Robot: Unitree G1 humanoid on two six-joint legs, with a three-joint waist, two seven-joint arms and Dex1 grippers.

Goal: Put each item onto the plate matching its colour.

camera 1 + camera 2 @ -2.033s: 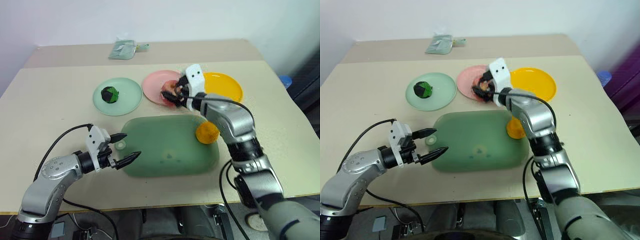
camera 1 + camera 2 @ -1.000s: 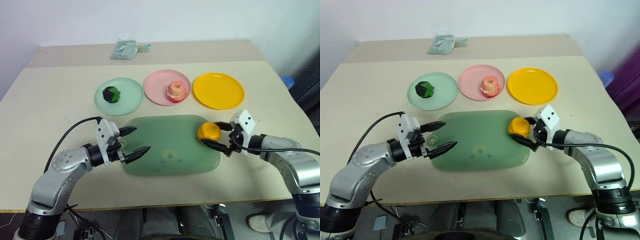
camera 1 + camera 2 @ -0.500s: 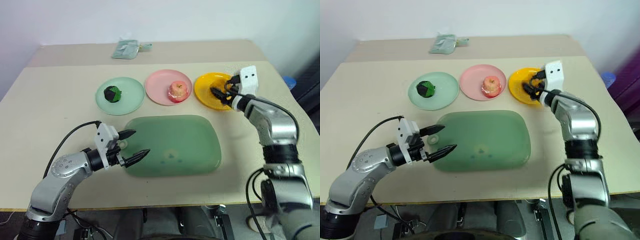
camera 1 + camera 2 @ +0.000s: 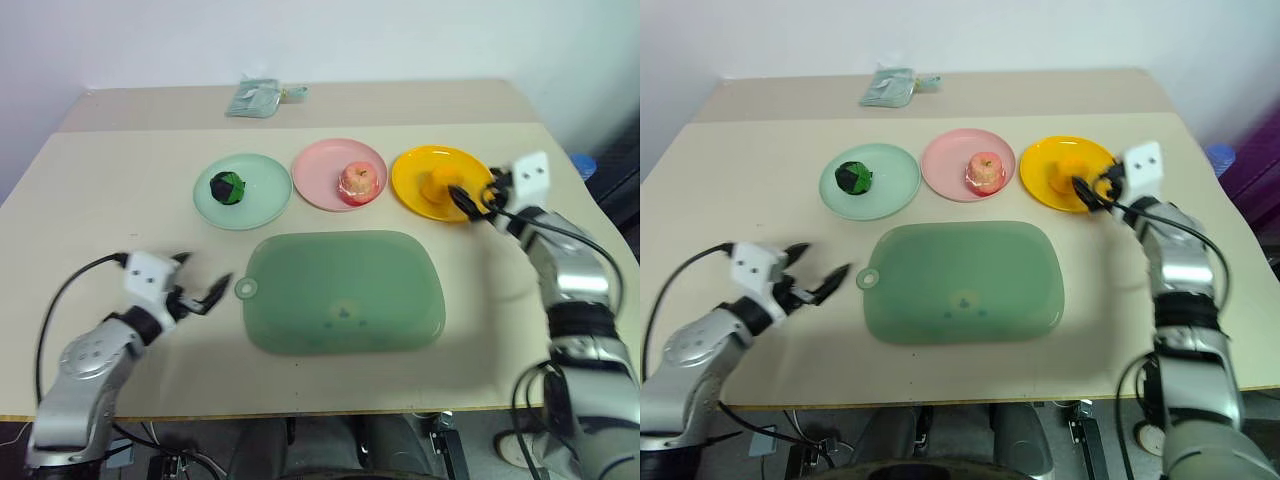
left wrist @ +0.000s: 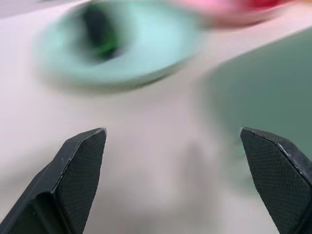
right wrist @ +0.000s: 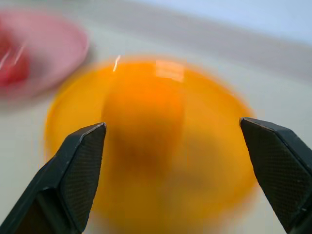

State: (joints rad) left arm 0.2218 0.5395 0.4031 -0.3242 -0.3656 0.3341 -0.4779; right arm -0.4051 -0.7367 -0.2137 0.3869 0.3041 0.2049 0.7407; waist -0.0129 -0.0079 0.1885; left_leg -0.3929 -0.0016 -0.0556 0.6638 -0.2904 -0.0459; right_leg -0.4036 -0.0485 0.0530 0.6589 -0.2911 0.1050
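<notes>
Pale bench (image 4: 120,180) against a white wall. Right tool (image 4: 472,196), fingers spread and empty, sits at the near rim of the yellow-orange plate (image 4: 412,172); the orange citrus (image 4: 438,182) rests on it just ahead. Pink-red apple (image 4: 358,180) on the pink plate (image 4: 320,170), dark ball (image 4: 226,187) on the mint plate (image 4: 262,200). Left tool (image 4: 196,292) spread, empty, beside the green tray (image 4: 340,290). Fruits likely light, smooth, prone to roll; grip across the middle. Open bench room all round.
</notes>
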